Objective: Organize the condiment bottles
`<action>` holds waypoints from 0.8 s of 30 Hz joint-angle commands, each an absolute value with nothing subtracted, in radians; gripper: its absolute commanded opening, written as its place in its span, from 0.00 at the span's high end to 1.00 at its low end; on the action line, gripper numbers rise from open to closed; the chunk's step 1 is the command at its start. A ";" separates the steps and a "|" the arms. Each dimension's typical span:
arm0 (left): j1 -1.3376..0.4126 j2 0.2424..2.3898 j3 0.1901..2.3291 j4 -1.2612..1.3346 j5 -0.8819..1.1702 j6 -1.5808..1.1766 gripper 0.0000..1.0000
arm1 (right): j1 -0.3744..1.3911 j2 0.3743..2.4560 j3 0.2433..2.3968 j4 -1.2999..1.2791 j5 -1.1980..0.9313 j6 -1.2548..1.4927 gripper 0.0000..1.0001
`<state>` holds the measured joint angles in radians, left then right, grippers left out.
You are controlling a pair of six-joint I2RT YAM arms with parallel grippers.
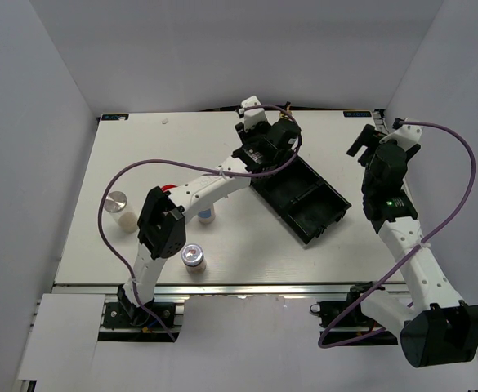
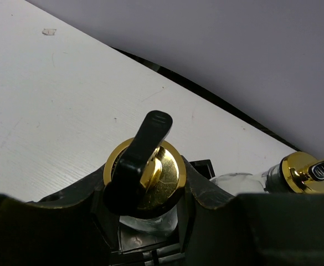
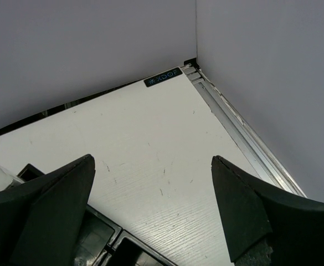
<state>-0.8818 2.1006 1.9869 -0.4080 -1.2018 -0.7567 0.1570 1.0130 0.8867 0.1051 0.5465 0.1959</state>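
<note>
My left gripper (image 1: pixel 281 131) (image 2: pixel 150 197) is shut on a clear glass bottle just below its gold pourer top (image 2: pixel 160 173), at the far end of the black tray (image 1: pixel 304 196). I cannot tell whether the bottle rests in the tray. A second gold-topped bottle (image 2: pixel 297 173) stands just to its right. My right gripper (image 1: pixel 375 145) (image 3: pixel 152 160) is open and empty over bare table right of the tray. A red-lidded jar (image 1: pixel 167 188) and a shaker (image 1: pixel 206 215) are partly hidden by the left arm. Two more shakers (image 1: pixel 122 210) (image 1: pixel 194 258) stand at the near left.
The tray lies diagonally in the middle right, its corner showing in the right wrist view (image 3: pixel 109 244). Grey walls close in the table on three sides. The metal table edge (image 3: pixel 245 130) runs close to my right gripper. A purple cable loops over the left arm.
</note>
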 commanded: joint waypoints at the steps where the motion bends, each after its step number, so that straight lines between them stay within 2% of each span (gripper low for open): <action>1: -0.884 2.083 2.060 -0.351 -1.293 -0.810 0.91 | 0.150 1.026 0.894 0.124 0.551 0.209 0.11; 4: -0.884 2.117 2.117 -0.380 -1.295 -0.805 0.83 | 0.149 1.034 0.899 0.118 0.554 0.209 0.11; 7: -0.884 2.115 2.109 -0.377 -1.305 -0.807 0.78 | 0.149 1.034 0.894 0.120 0.546 0.213 0.11; 13: -0.884 2.132 2.112 -0.365 -1.296 -0.799 0.78 | 0.147 1.040 0.897 0.117 0.538 0.218 0.11; 18: -0.882 2.157 2.135 -0.359 -1.284 -0.788 0.73 | 0.147 1.045 0.896 0.117 0.531 0.218 0.11; 19: -0.882 2.163 2.138 -0.357 -1.281 -0.785 0.70 | 0.147 1.046 0.896 0.117 0.532 0.219 0.11; 20: -0.884 2.166 2.140 -0.354 -1.279 -0.785 0.62 | 0.147 1.051 0.896 0.117 0.532 0.218 0.11; 21: -0.884 2.167 2.138 -0.351 -1.278 -0.785 0.59 | 0.146 1.051 0.899 0.114 0.534 0.216 0.11; 24: -0.882 2.172 2.138 -0.338 -1.267 -0.779 0.58 | 0.146 1.048 0.902 0.109 0.538 0.215 0.11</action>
